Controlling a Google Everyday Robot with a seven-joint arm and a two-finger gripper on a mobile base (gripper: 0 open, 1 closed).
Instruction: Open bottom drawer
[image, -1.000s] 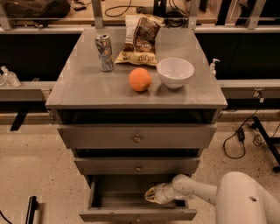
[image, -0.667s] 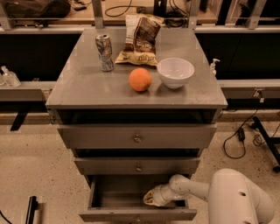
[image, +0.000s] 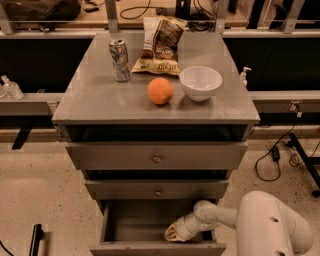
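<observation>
We see the bottom drawer (image: 142, 226) at the foot of the cabinet (image: 70, 150), standing well out with its plain grey inside showing. The gripper (image: 173, 233) sits inside it, low by the front wall and right of centre; whether it is spread or closed we cannot tell. The middle drawer (image: 125, 190) and top drawer (image: 110, 156) seem shut. On the cabinet top (image: 100, 97) are a can (image: 120, 60), a chip bag (image: 160, 45), an orange (image: 160, 91) and a white bowl (image: 200, 82).

The lower edge crops the bottom drawer (image: 134, 221), gripper (image: 173, 233) inside it.
</observation>
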